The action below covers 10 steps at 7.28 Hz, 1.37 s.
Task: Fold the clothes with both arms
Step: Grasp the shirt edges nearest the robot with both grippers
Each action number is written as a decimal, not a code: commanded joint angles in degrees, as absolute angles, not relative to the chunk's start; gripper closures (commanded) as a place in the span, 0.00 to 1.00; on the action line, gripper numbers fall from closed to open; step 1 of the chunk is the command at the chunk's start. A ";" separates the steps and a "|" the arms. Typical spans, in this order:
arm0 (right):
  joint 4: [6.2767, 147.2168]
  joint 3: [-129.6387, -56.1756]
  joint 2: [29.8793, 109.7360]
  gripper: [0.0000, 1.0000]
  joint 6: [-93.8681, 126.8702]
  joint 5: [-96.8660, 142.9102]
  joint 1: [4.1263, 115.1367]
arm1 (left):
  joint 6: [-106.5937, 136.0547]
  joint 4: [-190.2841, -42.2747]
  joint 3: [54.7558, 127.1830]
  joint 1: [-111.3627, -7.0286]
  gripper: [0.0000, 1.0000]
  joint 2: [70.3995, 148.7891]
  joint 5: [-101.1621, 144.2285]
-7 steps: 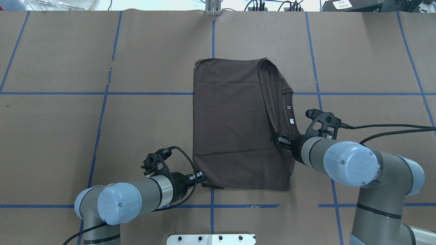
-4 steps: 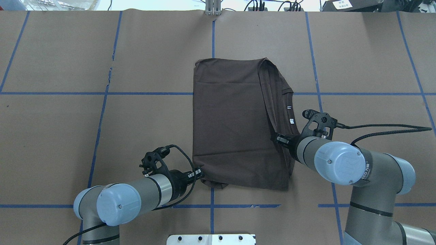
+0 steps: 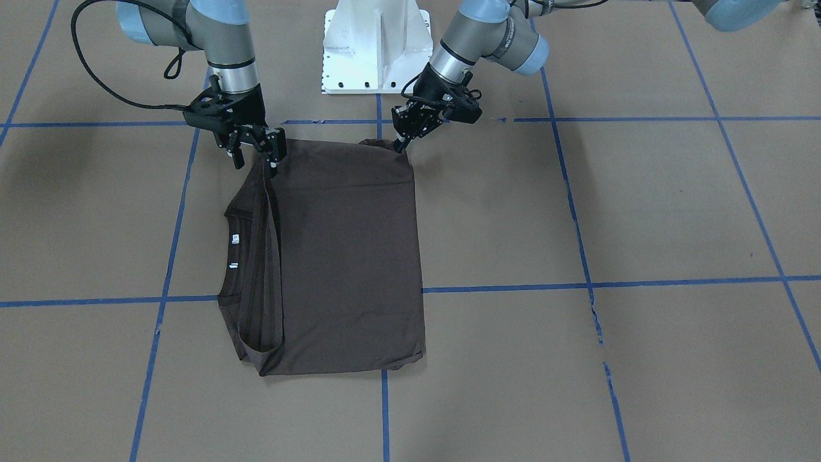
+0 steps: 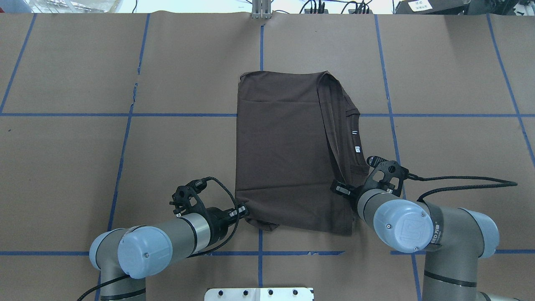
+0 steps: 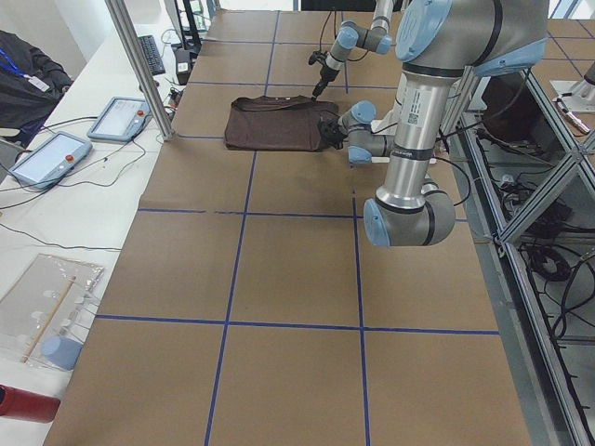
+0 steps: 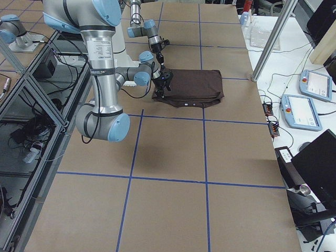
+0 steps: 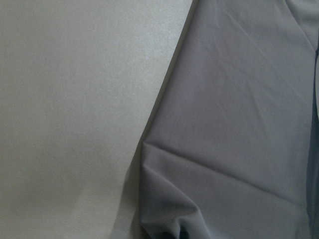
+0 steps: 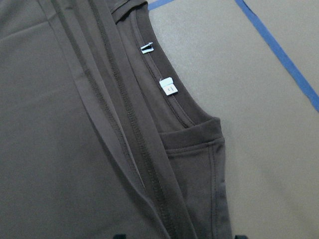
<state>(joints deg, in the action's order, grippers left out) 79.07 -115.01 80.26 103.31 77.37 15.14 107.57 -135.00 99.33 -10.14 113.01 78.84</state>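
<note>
The dark brown T-shirt lies folded into a rectangle on the brown table, collar and white tags along its right side. My left gripper is shut on the near left corner, which is bunched and slightly raised. In the front-facing view it pinches that corner. The left wrist view shows creased cloth and bare table, no fingers. My right gripper stands open low over the folded strips near the near right corner. Its fingertips barely show, wide apart, below the collar.
The white pedestal stands just behind the shirt's near edge. Blue tape lines cross the brown table cover. Past the table's far edge stand a metal post and tablets.
My right gripper slid back toward the robot along the shirt's right folded edge. The left gripper drew the near left corner slightly inward, bunching it.
</note>
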 commanded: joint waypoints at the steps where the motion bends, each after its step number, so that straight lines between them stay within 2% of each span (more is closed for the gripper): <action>1: 79.19 -114.79 80.42 0.23 104.59 76.20 13.02 | 107.58 -135.00 99.40 -10.11 1.00 113.12 78.14; 4: 79.28 -114.44 80.95 0.33 107.56 76.20 11.61 | 107.58 -134.91 99.40 -10.11 1.00 113.03 78.05; 10: 79.28 -113.99 81.30 0.38 107.67 76.20 11.07 | 107.49 -135.00 99.58 -10.11 1.00 112.85 78.13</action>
